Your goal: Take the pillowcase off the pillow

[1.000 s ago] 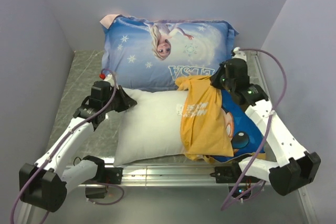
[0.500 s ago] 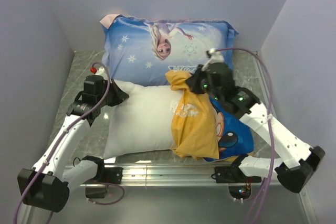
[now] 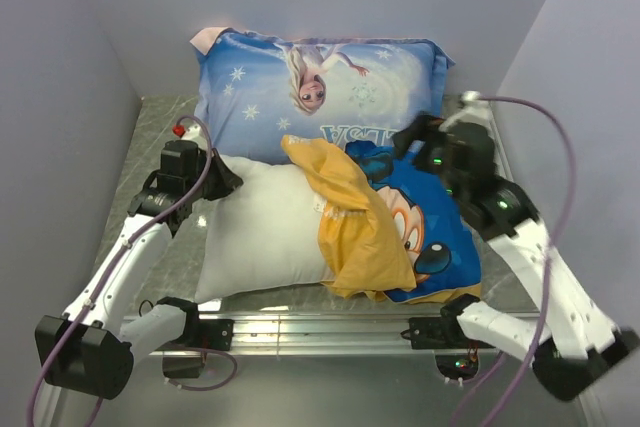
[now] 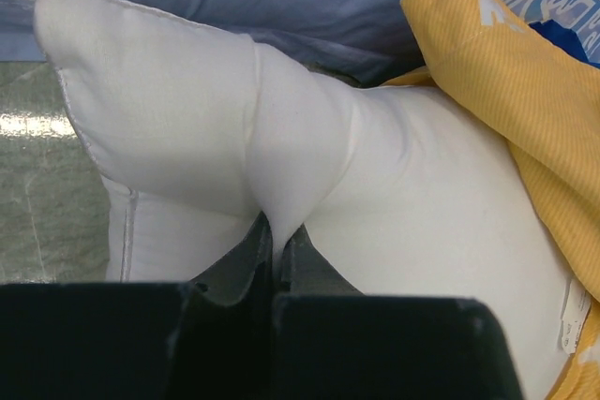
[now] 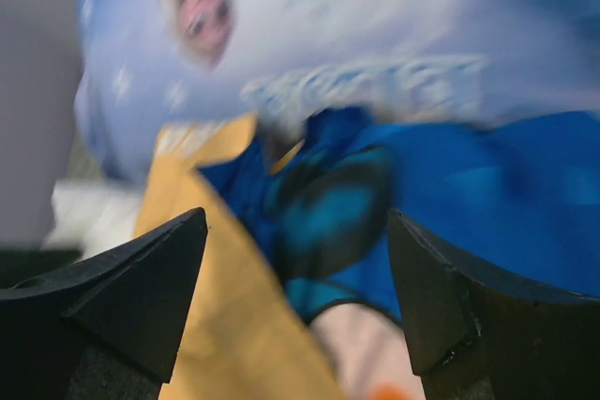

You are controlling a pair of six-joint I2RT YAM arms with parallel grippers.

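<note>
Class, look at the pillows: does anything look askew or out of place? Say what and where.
The pillowcase sits askew: bunched in a crumpled yellow fold over only the right end of the white pillow, whose left corner is pinched up by the left tool.

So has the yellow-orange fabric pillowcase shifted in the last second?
Yes. The yellow-orange fabric pillowcase has swung left against the blue Elsa-printed pillow: its upper corner now lies left of the ELSA lettering.
</note>
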